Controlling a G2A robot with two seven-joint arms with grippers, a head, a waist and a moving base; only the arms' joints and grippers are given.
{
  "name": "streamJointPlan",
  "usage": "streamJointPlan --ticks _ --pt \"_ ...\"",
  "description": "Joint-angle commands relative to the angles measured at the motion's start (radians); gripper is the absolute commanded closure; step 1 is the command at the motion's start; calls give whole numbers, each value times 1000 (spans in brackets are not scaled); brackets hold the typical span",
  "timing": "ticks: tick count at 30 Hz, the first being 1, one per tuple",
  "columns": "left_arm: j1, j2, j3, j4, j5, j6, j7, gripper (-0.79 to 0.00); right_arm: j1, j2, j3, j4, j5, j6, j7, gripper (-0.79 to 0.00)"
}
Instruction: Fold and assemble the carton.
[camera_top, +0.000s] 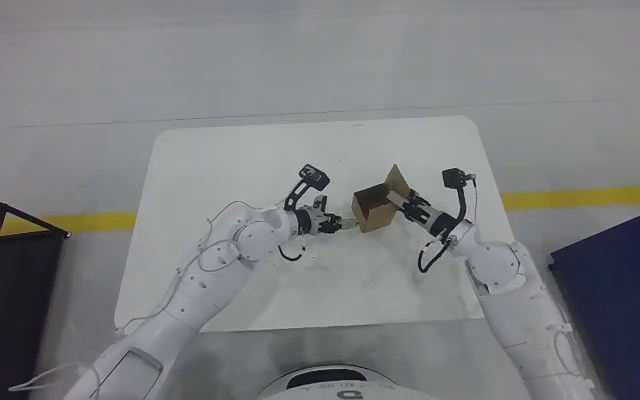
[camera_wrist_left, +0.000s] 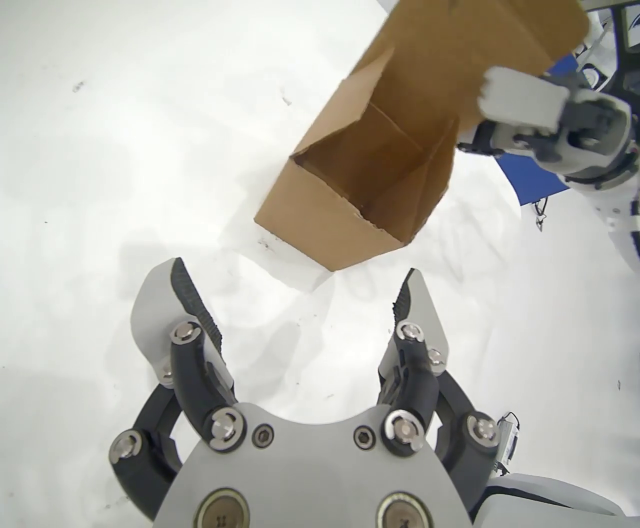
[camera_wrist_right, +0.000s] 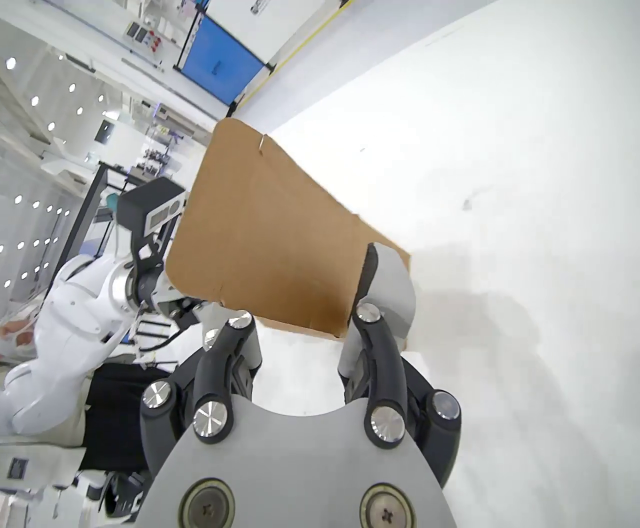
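A brown carton (camera_top: 375, 208) stands on the white table (camera_top: 240, 170), right of centre, its top open and one tall flap (camera_top: 398, 183) raised. In the left wrist view the carton (camera_wrist_left: 380, 165) shows its hollow inside. My left gripper (camera_wrist_left: 295, 280) is open just short of its near corner, nothing between the fingers; from above, the left gripper (camera_top: 338, 222) sits beside the carton's left side. My right gripper (camera_wrist_right: 340, 280) is closing on the raised flap (camera_wrist_right: 265, 235), one finger (camera_wrist_right: 387, 285) in front of the cardboard, the other hidden behind it. From above, the right gripper (camera_top: 408, 207) is at the carton's right side.
A dark frame (camera_top: 20, 225) stands off the table's left side and a blue panel (camera_top: 600, 270) off its right. The table's right edge runs close behind the right arm. Bare tabletop lies to the left and in front of the carton.
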Motion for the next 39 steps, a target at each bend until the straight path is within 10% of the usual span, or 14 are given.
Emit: streamJointPlan --ticks 1,6,19,31,33,39 --pt "9 4 -13 -16 -2 -6 1 -785 0 -1 -6 -1 -49 20 -54 -323" --pt "44 24 -87 -72 -3 -19 23 -785 -5 -5 -25 -18 -86 22 -123 0" --pt "273 100 -452 -328 -19 -3 63 -785 17 4 -89 -56 124 -211 154 0" --pt "348 105 -443 -350 -46 -4 77 -785 256 -25 -320 73 169 -267 314 0" --pt "347 105 -435 -347 -46 1 82 -785 302 -33 -348 108 122 -258 288 -754" --pt "343 106 -430 -321 -45 17 87 -785 366 -49 -390 136 2 -230 146 -785"
